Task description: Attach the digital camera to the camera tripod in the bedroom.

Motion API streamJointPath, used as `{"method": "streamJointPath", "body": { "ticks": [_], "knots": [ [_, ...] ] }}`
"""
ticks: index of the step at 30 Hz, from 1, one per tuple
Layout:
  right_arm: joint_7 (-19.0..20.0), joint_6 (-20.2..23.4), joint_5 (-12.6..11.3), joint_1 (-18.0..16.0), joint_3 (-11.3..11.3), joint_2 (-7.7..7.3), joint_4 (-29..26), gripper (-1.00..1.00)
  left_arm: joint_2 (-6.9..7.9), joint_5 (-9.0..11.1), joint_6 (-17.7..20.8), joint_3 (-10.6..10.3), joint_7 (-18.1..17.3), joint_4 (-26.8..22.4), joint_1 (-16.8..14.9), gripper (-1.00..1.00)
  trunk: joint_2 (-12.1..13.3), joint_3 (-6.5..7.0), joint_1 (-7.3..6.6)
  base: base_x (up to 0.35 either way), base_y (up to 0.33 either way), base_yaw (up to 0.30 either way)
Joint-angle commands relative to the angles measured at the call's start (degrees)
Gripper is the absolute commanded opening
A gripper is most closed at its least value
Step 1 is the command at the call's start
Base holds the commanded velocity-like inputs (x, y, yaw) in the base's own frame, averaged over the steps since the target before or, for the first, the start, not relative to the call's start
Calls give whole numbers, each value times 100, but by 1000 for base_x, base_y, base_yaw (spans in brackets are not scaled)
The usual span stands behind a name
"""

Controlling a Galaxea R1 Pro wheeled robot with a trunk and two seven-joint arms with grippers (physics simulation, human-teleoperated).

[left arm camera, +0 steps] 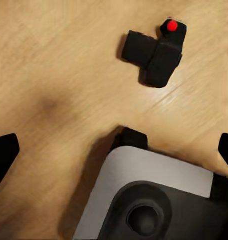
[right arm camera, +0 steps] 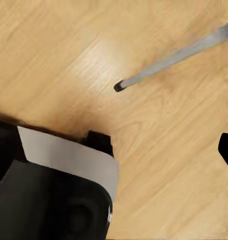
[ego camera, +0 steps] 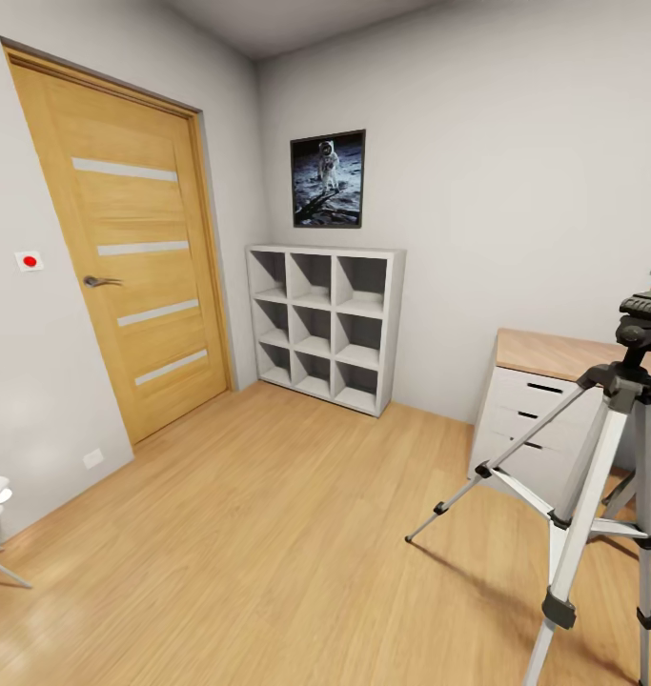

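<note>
Tripod (ego camera: 592, 476) on bedroom's wood plank floor (ego camera: 268, 534)

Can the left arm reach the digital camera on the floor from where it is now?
Probably yes. In the left wrist view the digital camera lies alone on the wood floor ahead of the left end effector, whose fingers stand wide apart. Nothing lies between them, though the arm must still descend.
</note>
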Motion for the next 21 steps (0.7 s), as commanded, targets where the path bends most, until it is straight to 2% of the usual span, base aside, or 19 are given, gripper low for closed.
{"method": "streamJointPath", "body": {
  "ticks": [1, 4, 5, 7, 8, 9, 10, 11, 15, 16, 21],
  "knots": [
    [449, 1224, 80, 4, -2, 18, -1600, 100, 279, 72, 1399, 24, 13, -1476, -5, 100, -4, -9, 0, 0, 0, 0],
    [887, 1938, 86, 1, -2, 34, -2538, 100, 348, 80, 2084, 33, 26, -2253, -25, 100, -4, -9, 0, 0, 0, 0],
    [1221, 2389, 89, -6, -2, 67, -3114, 100, 366, 84, 2443, 36, 31, -2605, -93, 100, -4, -9, 0, 0, 0, 0],
    [1551, 2808, 93, -42, -2, 116, -3612, 100, 372, 89, 2710, 38, 34, -2828, -259, 100, -4, -9, 0, 0, 0, 0],
    [1855, 3184, 96, -158, -2, 168, -4006, 100, 362, 98, 2893, 42, 36, -2946, -511, 100, -4, -9, 0, 0, 0, 0],
    [1990, 3355, 95, -243, -2, 192, -4156, 100, 346, 102, 2958, 45, 37, -2962, -653, 100, -4, -9, 0, 0, 0, 0],
    [2327, 3800, 82, -589, -9, 260, -4439, 100, 278, 110, 3093, 57, 38, -2849, -1119, 100, -4, -9, 0, 0, 0, 0],
    [2481, 4032, 76, -858, -21, 300, -4513, 100, 213, 113, 3146, 61, 37, -2672, -1455, 100, -4, -9, 0, 0, 0, 0],
    [2655, 4324, 58, -1327, -49, 350, -4435, 100, 21, 125, 3201, 65, 33, -2176, -2120, 100, -4, -9, 0, 0, 0, 0],
    [2699, 4399, 15, -1486, -59, 358, -4358, 100, -86, 126, 3210, 65, 32, -1916, -2411, 100, -4, -9, 0, 0, 0, 0],
    [2743, 4488, -174, -1690, -68, 355, -4265, 100, -369, 110, 3190, 60, 31, -1491, -2889, 100, -4, -9, 0, 0, 0, 0]
  ]
}}
